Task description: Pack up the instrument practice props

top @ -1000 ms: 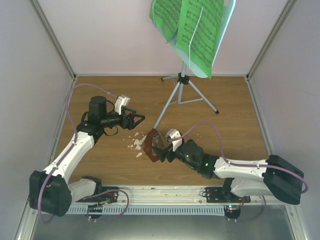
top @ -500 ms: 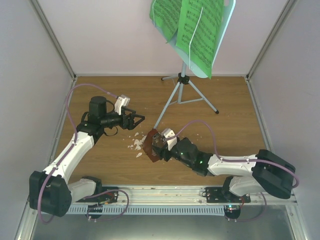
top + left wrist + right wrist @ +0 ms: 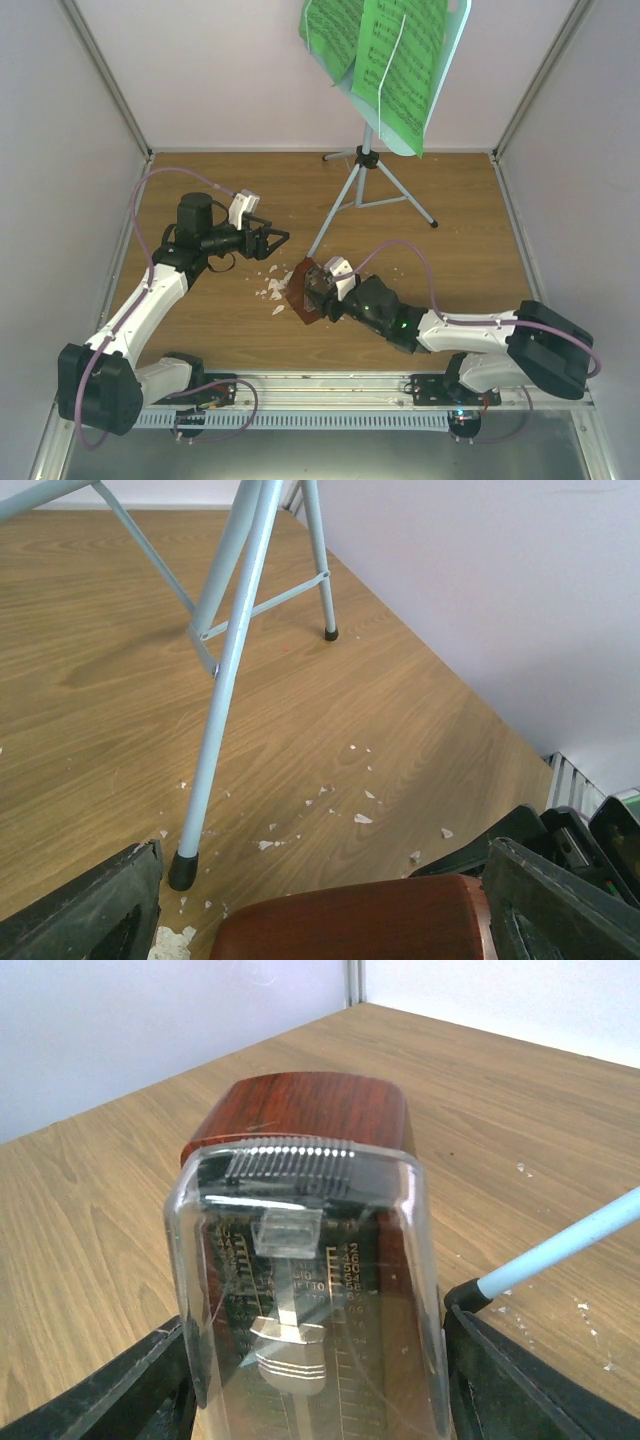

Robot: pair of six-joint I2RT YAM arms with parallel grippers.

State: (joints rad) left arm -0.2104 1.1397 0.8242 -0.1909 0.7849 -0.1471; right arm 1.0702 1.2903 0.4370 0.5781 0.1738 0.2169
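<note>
Your right gripper (image 3: pixel 318 293) is closed on the metronome (image 3: pixel 302 292). From the right wrist you see its dark fingers (image 3: pixel 100 1395) lying against the two sides of the clear cover, with the reddish-brown top showing above it. The metronome sits near the middle of the worktop (image 3: pixel 460 230), a little toward the near edge. Whether it stands square on the wood you cannot tell from these views.

Your left gripper (image 3: pixel 275 238) hangs over the left half of the worktop, jaws wide and holding nothing. From the left wrist, its fingers (image 3: pixel 80 915) sit far apart in the bottom corners, and the metronome's rounded top lies low between them, further off.

The music stand (image 3: pixel 367 158) stands toward the far edge, near the centre, on its silver tripod. One leg slants toward the near edge, and its black foot (image 3: pixel 182 870) comes down just beside the metronome. The green sheet-music pages (image 3: pixel 400 60) rest on the stand's pale blue desk, high above the wood.

Small white crumbs (image 3: pixel 270 290) lie scattered on the wood just left of the metronome, between your two grippers.
</note>
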